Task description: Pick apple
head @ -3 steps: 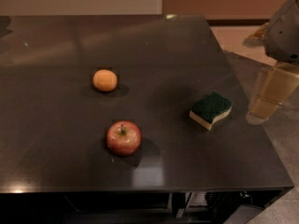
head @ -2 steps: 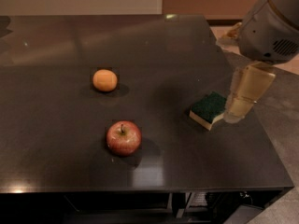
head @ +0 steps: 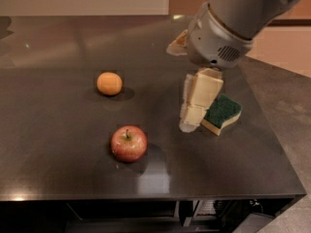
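I am hovering the claw point(head: 188, 122) just beside the sponge point(head: 222, 111), with it spread wide open, while the apple point(head: 129, 143) is sitting stem-up near the front edge of the desk point(head: 53, 144), apart from the orange fruit point(head: 109, 83), leaving room to approach it.

Grey vented arm point(head: 228, 28), cream hand point(head: 188, 122) (mid-right)
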### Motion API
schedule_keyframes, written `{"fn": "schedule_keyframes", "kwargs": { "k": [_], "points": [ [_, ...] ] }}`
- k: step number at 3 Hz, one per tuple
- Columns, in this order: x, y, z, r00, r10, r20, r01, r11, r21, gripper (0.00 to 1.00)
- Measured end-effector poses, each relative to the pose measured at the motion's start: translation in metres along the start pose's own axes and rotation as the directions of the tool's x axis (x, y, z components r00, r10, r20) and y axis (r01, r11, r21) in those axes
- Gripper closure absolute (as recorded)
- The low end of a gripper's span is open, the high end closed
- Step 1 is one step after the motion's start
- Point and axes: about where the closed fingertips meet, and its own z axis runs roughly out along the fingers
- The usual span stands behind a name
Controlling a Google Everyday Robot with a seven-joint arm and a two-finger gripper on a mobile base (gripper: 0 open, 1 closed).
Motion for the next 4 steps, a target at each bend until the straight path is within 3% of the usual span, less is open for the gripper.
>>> {"fn": "schedule_keyframes", "kwargs": {
  "k": [2, 4],
  "points": [
    [-0.054, 0.019, 0.064, 0.990, -0.135, 0.033, 0.138, 0.9874, -0.078, 0.00],
    [-0.062, 0.038, 0.119, 0.976, -0.216, 0.008, 0.215, 0.9684, -0.126, 0.00]
  ]
}}
